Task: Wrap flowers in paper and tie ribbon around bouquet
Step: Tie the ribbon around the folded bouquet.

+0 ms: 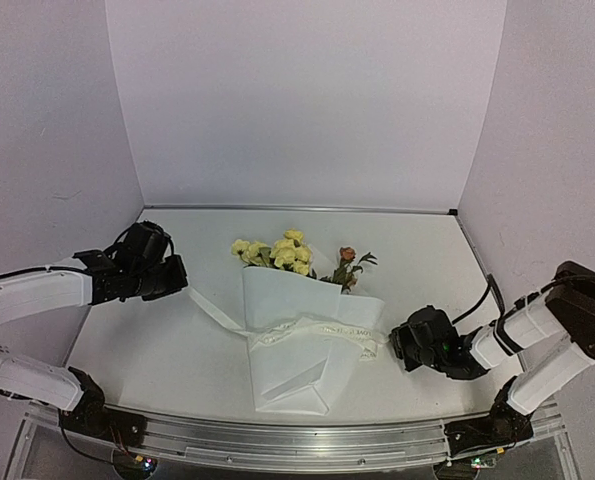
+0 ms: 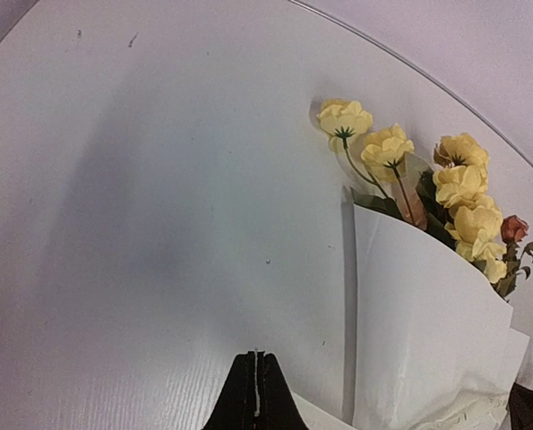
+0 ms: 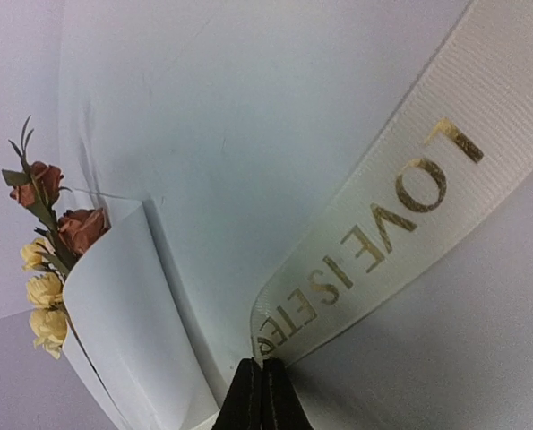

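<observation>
Two hands: state?
— Both pinched closed: right hand [image 3: 263,392] on one end of the ribbon [image 3: 382,215], left hand [image 1: 180,284] on the other; it crosses the bouquet [image 1: 287,375] lying on the worktop [image 1: 157,360].
— Advice?
— Pull evenly; keep ribbon at the waist.

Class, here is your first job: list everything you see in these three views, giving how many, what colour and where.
flowers: one bunch, pale yellow with orange-brown, poking from the far end of the paper
paper: one sheet, white, wrapped as a cone, lying mid-table
ribbon: one, cream with gold lettering, running across the cone between both claws
table: one, white, beneath everything
backdrop: pale walls on three sides
rail: one, metal, along the near edge
left claw: one, black, shut on the ribbon, left of the cone
right claw: one, black, shut on the ribbon, right of the cone
</observation>
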